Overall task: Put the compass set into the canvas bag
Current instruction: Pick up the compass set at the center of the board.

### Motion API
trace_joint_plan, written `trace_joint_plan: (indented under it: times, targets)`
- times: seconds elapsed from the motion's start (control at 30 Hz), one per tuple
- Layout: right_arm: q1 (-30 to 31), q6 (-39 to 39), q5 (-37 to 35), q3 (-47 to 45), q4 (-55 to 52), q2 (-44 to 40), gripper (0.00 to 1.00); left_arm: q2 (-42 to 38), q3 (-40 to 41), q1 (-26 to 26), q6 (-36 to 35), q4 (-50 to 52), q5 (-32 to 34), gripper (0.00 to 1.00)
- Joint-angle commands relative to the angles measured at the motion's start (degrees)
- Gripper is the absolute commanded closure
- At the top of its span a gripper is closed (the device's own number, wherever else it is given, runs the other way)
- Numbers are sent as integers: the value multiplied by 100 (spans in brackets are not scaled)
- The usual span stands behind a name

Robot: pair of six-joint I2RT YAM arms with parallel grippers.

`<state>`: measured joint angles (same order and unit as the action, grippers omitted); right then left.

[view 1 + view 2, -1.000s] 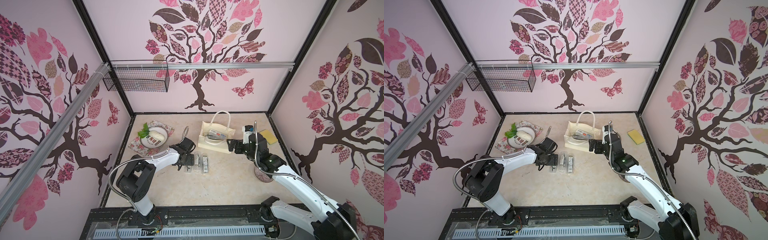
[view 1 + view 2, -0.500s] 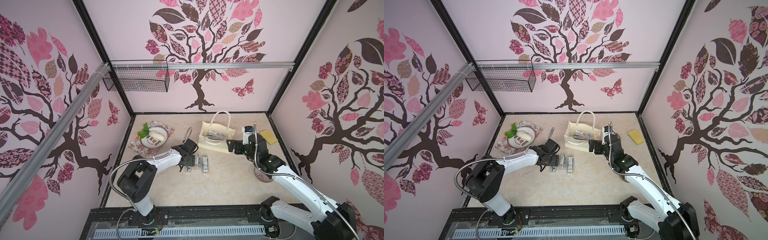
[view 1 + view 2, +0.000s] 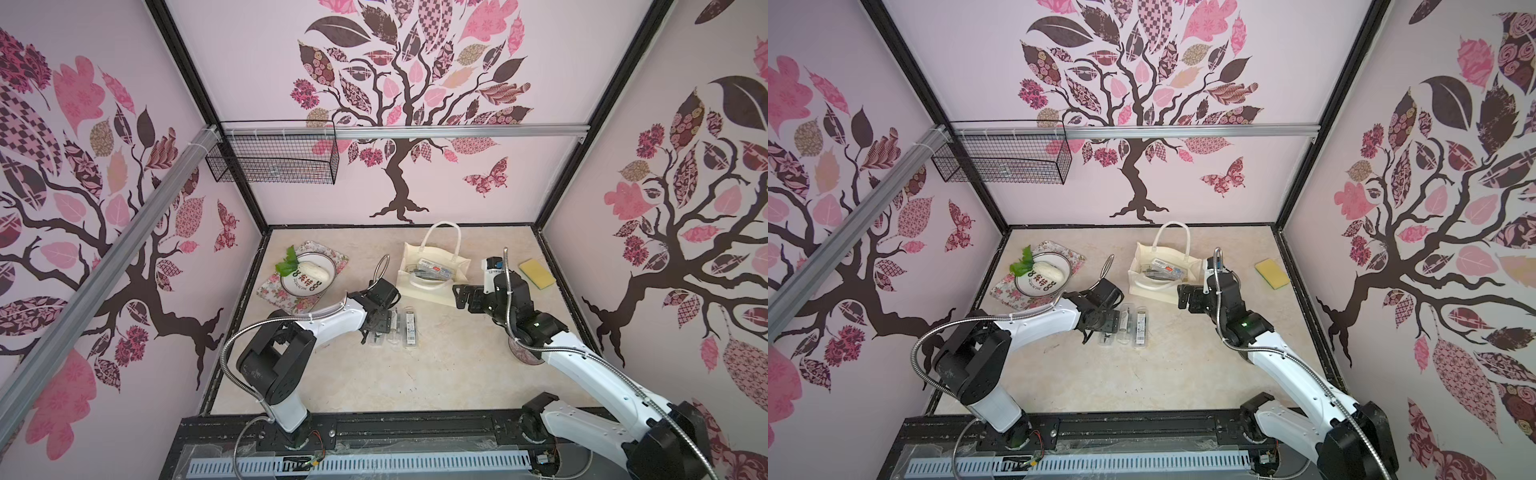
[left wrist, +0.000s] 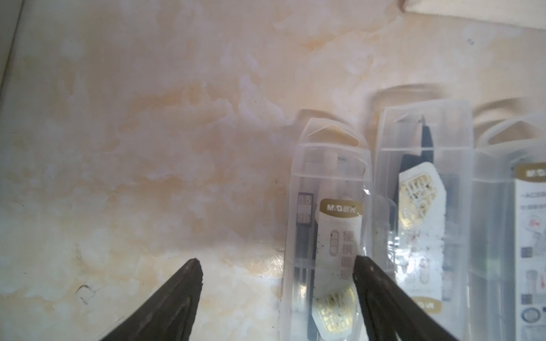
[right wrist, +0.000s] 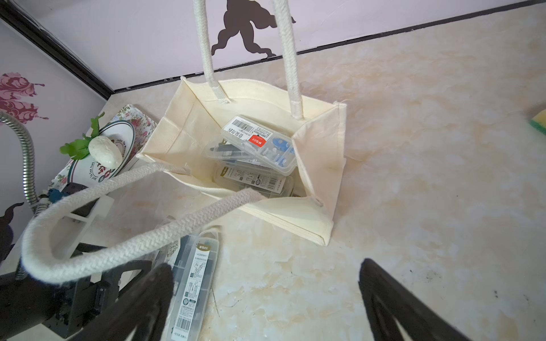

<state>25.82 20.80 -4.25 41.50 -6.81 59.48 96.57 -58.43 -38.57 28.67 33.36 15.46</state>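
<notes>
Three compass set cases (image 3: 393, 329) lie on the surface (image 3: 415, 374) just in front of the canvas bag (image 3: 424, 296). Their gold tabs (image 4: 341, 209) read "M&G", and one lead box (image 4: 304, 212) reads "0.5 2B". Here the left jaws stand spread at the end case (image 4: 328, 165). The right jaws are spread beside the bag, with more cases (image 5: 260, 144) inside.

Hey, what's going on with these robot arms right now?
The left gripper hovers open over the end case in a row of three clear compass sets on the table, gripping nothing. The right gripper is open beside the canvas bag, which holds at least two packed cases.
</notes>
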Motion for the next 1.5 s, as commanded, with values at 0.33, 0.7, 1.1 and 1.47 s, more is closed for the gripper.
trace_joint_plan:
  times: [0.33, 0.7, 1.1, 1.47]
  targets:
    - [19, 3, 83, 20, 134, 120, 0, -16, 14, -20, -69, -76, -146, 17]
    - [17, 13, 92, 16, 92, 134, 0, 452, 41, -20, -89, -188, -254, 23]
    - [19, 3, 57, -9, 72, 55, 0, 531, -183, -22, -228, -59, -76, 57]
    - [19, 143, -19, -123, 53, -193, 0, 112, -1488, -16, -1311, 136, 1134, 62]
